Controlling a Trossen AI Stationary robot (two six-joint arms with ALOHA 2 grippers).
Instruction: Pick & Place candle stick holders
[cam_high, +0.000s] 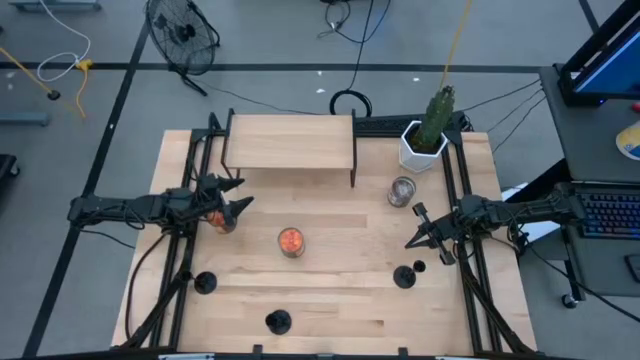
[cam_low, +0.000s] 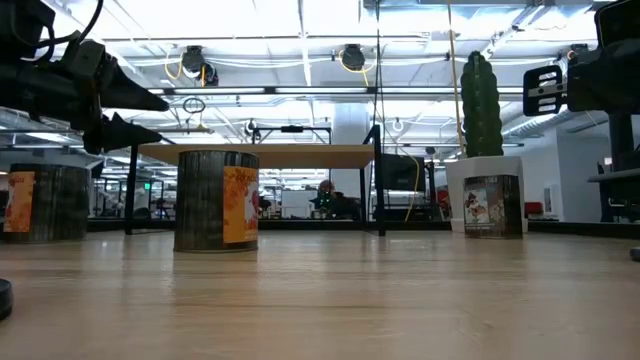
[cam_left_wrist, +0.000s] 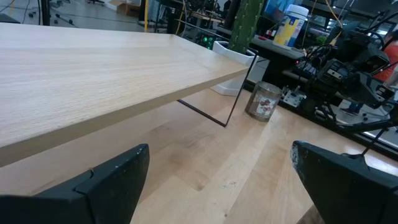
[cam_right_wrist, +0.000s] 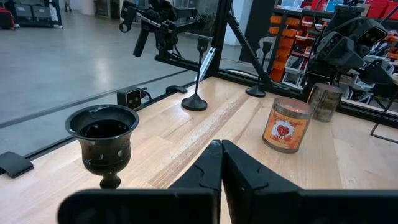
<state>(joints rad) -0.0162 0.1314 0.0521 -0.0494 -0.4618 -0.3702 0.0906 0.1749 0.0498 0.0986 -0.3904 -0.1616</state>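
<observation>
L gripper (cam_high: 245, 192) hangs w/ its jaws spread wide and nothing between them, over the left side of the table (cam_high: 340, 300), just right of a candle jar (cam_high: 222, 220) w/ an orange label. In your left wrist view its two fingers (cam_left_wrist: 118, 180) stand well apart, aimed right across the table, past the near side of the wooden riser shelf (cam_high: 290, 140). R gripper (cam_high: 408, 244) sits on the right side w/ its fingers pressed together to a point, holding nothing, tip aimed left. You've got three candle stick holders, all black, upright on the near half of the table and not gripped. The right holder (cam_high: 405, 275) stands just near of the R gripper's tip; in the right wrist view it's the goblet-shaped cup close by (cam_right_wrist: 102, 143). The middle holder (cam_high: 278, 321) is at the near edge, approx centre. The left holder (cam_high: 205, 283) is near-left, well near of the L gripper. They're spaced well apart from each other. A second orange-label jar (cam_high: 291, 241) stands mid-table btwn the two grippers. A third jar (cam_high: 402, 191) sits far-right, just near of the cactus (cam_high: 435, 115) in its white pot (cam_high: 420, 150). In the low view the L gripper (cam_low: 160, 118) shows upper left w/ the split btwn its fingers clear, above the leftmost jar.
</observation>
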